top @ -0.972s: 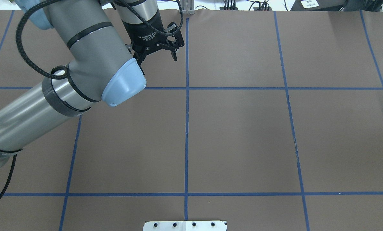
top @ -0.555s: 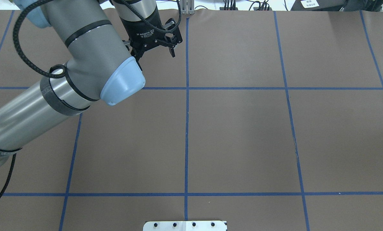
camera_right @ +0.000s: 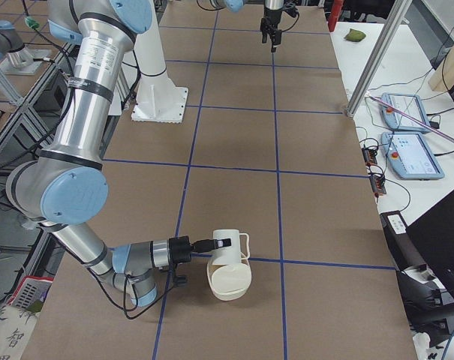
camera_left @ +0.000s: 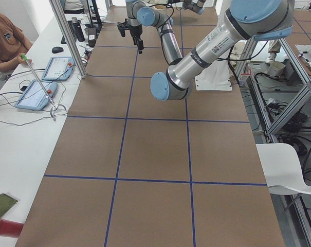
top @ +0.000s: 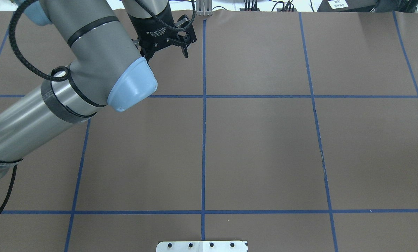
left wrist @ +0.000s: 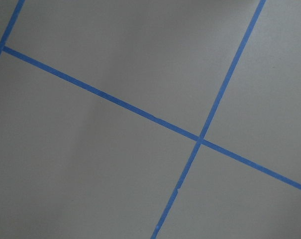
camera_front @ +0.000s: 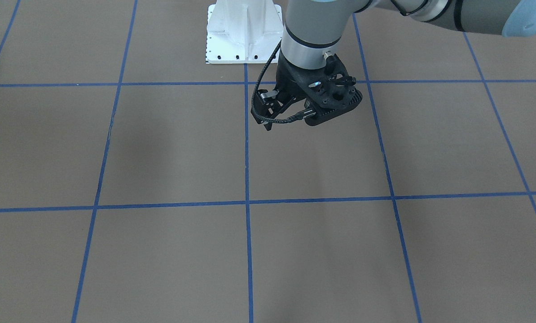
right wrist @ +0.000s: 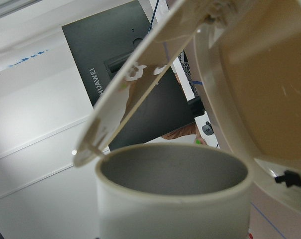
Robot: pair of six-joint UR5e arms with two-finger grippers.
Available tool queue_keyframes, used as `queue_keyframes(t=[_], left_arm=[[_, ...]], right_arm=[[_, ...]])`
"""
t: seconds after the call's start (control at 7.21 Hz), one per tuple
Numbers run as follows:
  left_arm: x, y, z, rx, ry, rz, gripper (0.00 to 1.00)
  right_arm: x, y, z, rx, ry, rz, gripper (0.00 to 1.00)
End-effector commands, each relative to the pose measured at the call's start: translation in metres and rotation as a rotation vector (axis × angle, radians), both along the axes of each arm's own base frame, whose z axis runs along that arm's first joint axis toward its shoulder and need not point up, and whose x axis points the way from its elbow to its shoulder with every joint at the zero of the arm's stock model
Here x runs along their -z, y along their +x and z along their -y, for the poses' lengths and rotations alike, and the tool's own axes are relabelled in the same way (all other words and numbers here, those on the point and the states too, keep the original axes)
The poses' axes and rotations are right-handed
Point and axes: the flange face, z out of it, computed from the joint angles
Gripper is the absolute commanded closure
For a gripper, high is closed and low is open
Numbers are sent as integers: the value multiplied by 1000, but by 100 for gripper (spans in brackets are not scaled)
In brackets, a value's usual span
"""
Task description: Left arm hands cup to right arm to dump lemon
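Near the table's right end, seen from the exterior right camera, the right arm reaches in low and level. The right gripper is against the side of the cup, whose handle faces away from it. The fingers are clamped on the cup. A white bowl sits tilted just beside the cup, on the camera's side. The wrist view shows the cup's grey interior rim, and no lemon shows anywhere. The left gripper hangs far off with fingers apart and nothing between them. Judgement: the cup is glazed ceramic, so stiff, slick, fairly weighty and breakable if dropped. The surest hold is probably across the wall below the rim, firm enough to resist twisting when tipped.
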Motion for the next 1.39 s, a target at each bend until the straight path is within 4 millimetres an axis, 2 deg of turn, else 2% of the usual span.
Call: queue_keyframes(t=[0.0, 0.14, 0.42, 0.83, 1.25], left_arm=[[4, -4, 1, 6, 0, 1, 0], [7, -5, 1, 11, 7, 2, 0], [25, -10, -1, 23, -3, 30, 0], [25, -9, -2, 21, -3, 32, 0], [26, -7, -4, 17, -1, 29, 0]], right_arm=[[2, -2, 1, 11, 3, 105, 57], [2, -5, 2, 22, -8, 178, 57], [5, -4, 2, 27, -4, 220, 57], [9, -8, 3, 44, 10, 213, 57], [24, -46, 19, 38, 46, 32, 58]])
